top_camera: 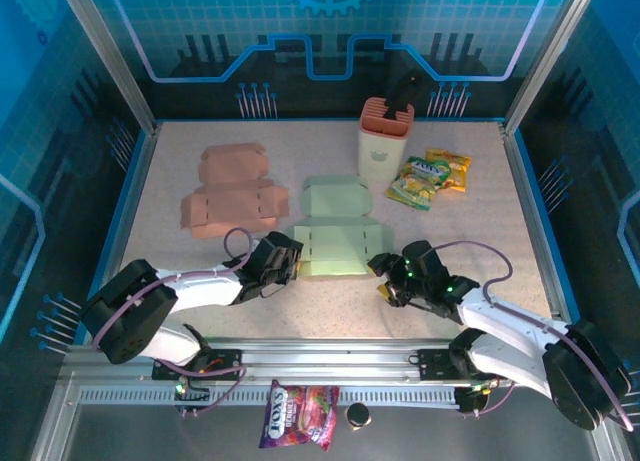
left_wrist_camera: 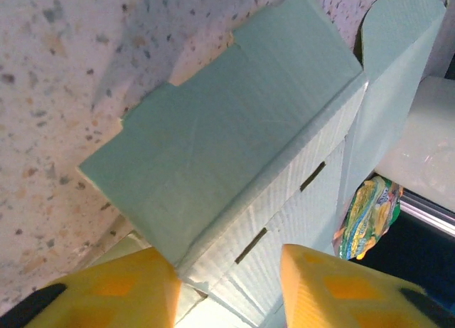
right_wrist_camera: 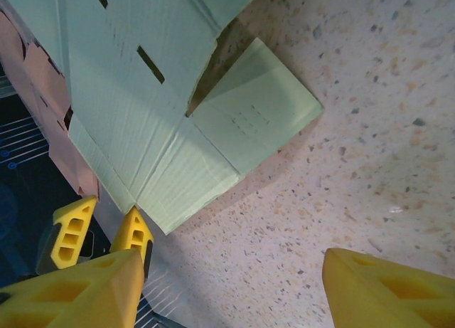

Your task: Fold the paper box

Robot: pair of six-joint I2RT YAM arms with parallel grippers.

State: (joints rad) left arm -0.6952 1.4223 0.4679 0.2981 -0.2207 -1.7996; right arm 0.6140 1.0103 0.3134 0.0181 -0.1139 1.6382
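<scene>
The green paper box [top_camera: 335, 236] lies opened flat on the bench [top_camera: 480, 251], near the middle of the near edge, its left flap lifted. The left claw [top_camera: 290, 258] is at that flap, with its yellow fingers [left_wrist_camera: 121, 292] either side of the raised fold. Whether they pinch it cannot be told. The right claw [top_camera: 385, 273] sits just off the box's near right corner, fingers [right_wrist_camera: 377, 289] spread apart over bare bench, holding nothing. A flat pink box [top_camera: 225, 196] lies toward the left edge, and snack packets [top_camera: 430, 176] lie near the far right corner.
</scene>
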